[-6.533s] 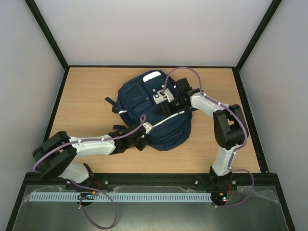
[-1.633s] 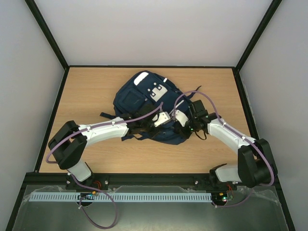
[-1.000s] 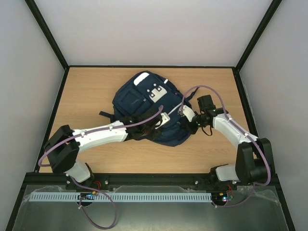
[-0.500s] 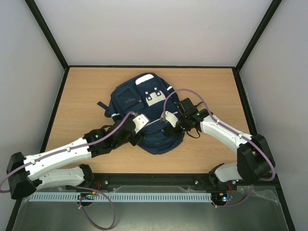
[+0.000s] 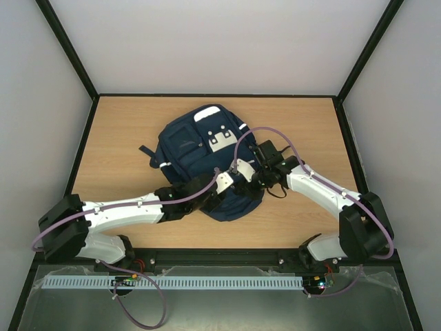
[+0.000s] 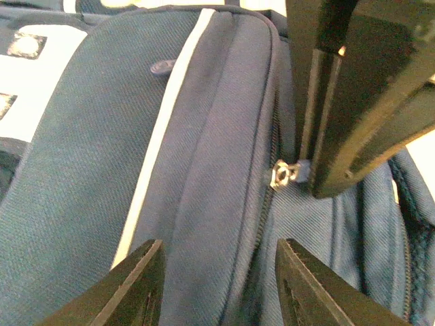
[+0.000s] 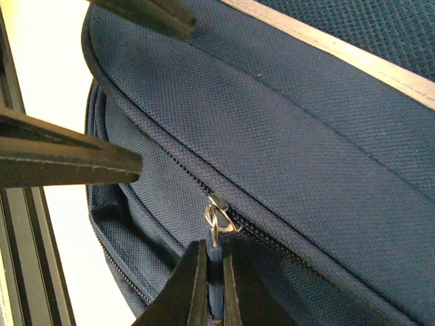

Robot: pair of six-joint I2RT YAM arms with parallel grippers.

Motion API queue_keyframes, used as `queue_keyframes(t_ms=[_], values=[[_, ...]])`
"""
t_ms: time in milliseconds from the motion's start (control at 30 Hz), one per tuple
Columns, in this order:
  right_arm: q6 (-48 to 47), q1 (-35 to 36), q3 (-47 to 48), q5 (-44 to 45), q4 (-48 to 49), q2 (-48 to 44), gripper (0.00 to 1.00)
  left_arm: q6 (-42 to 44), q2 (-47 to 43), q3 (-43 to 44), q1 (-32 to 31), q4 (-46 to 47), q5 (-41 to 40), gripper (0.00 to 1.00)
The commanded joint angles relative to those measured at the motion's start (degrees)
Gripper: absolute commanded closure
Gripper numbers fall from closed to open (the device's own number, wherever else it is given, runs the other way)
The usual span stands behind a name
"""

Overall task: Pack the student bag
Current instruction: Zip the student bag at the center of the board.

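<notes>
The student bag (image 5: 200, 148) is a navy-blue backpack with white stripes, lying flat in the middle of the table. It fills the left wrist view (image 6: 204, 170) and the right wrist view (image 7: 292, 122). My right gripper (image 7: 212, 272) is shut on the blue zipper pull (image 7: 215, 272) with its metal ring, on the bag's near end (image 5: 242, 185). My left gripper (image 6: 217, 285) is open over the same zip line, just short of the pull (image 6: 285, 173), touching nothing. In the top view it sits at the bag's near edge (image 5: 215, 200).
The wooden table (image 5: 124, 138) is walled by a black frame and grey panels. A dark strap (image 5: 146, 150) sticks out from the bag's left side. A black rail (image 5: 220, 258) runs along the near edge by the arm bases.
The left arm has swung forward and brought its gripper to the bag's near end beside the right gripper. The bag and the right gripper have stayed in place over the last half second.
</notes>
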Motion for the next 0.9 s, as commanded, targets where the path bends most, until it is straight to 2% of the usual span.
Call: queue_keyframes(t_ms=[0, 200, 333, 633, 867], values=[[-0.55, 0.40, 0.96, -2.97, -2.63, -0.19, 0.99, 2.38, 2.17, -0.74, 0.38, 6.05, -2.96, 0.56], [-2.45, -1.00, 1.56, -3.05, -4.62, 0.84, 0.99, 4.09, 4.05, -0.27, 0.43, 5.37, -5.68, 0.83], [-4.77, -4.50, 1.69, -3.06, -5.65, 1.36, 0.99, 3.37, 3.08, -0.62, 0.34, 3.40, -5.89, 0.94], [-15.65, -13.35, 5.13, 1.06, -13.13, 8.78, 0.99, -0.90, -3.33, -3.80, -1.54, -1.76, -5.97, 0.98], [-17.84, -17.25, 8.16, 3.44, -12.50, 14.12, 0.99, -1.64, -4.76, -4.22, -4.22, -6.36, -5.51, 0.98]])
